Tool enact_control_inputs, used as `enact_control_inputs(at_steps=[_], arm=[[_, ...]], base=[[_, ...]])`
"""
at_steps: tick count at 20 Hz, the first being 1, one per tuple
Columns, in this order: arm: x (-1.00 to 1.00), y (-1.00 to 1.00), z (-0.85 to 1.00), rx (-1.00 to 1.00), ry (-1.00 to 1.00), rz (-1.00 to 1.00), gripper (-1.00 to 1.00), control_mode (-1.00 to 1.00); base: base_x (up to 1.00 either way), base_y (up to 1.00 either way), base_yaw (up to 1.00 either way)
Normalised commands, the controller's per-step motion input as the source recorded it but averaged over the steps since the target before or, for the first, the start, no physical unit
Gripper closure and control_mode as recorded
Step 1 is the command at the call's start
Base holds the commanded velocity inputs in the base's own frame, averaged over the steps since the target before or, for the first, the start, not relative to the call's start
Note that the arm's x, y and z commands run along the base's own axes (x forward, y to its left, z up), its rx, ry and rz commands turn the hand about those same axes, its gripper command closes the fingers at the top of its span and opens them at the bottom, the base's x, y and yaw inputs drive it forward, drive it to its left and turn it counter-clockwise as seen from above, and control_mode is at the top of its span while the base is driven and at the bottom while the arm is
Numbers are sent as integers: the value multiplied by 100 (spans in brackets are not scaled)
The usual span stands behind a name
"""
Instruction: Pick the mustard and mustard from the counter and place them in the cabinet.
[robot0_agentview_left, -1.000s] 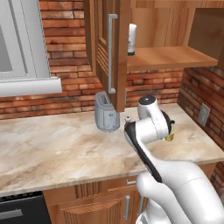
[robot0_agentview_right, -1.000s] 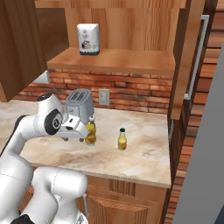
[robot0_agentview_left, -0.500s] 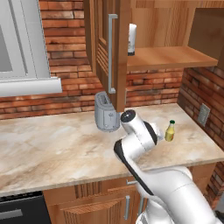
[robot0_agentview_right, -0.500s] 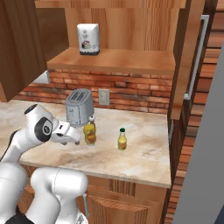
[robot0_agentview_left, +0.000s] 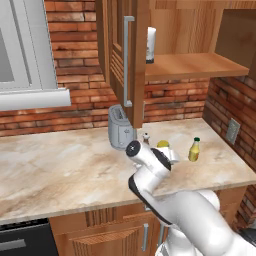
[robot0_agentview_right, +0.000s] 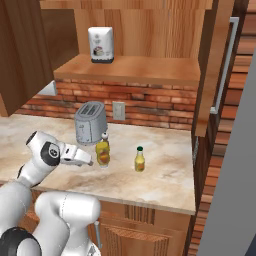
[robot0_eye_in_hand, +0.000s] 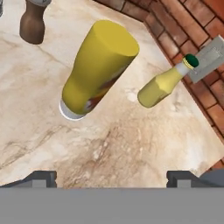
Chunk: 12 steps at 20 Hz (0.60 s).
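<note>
The plain dull-yellow mustard (robot0_eye_in_hand: 98, 70) stands on the counter (robot0_eye_in_hand: 131, 144) just ahead of my open gripper (robot0_eye_in_hand: 112, 178), nothing between the fingertips (robot0_eye_in_hand: 41, 177). The slimmer, brighter mustard (robot0_eye_in_hand: 164, 83) with its dark green tip stands to its right, apart from it. In the right base view my gripper (robot0_agentview_right: 89, 162) hovers low beside the plain mustard (robot0_agentview_right: 103, 152); the slim mustard (robot0_agentview_right: 139, 159) is further right. In the left base view my arm partly hides the plain mustard (robot0_agentview_left: 162, 145); the slim mustard (robot0_agentview_left: 194, 149) is in full sight. The cabinet (robot0_agentview_left: 195, 65) hangs above with its slatted door (robot0_agentview_left: 120, 60) open.
A grey toaster (robot0_agentview_right: 90, 122) and a small brown shaker (robot0_eye_in_hand: 33, 22) stand just behind the plain mustard. A white bag with a dark base (robot0_agentview_right: 100, 45) sits on the cabinet shelf. A wall outlet (robot0_eye_in_hand: 210, 57) is on the brick wall.
My arm has drawn back to the left and dropped lower, so the hand now points at the plain mustard from close by. Both bottles stand where they were.
</note>
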Motion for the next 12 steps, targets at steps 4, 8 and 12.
enact_control_inputs(at_steps=[4,8,12], arm=[[24,2,2,-2,-12,-9,-100,-100],[-2,1,2,0,-22,-1,-100,-100],[0,0,0,0,-11,0,-100,-100]], base=[[0,0,0],[0,0,0],[0,0,0]])
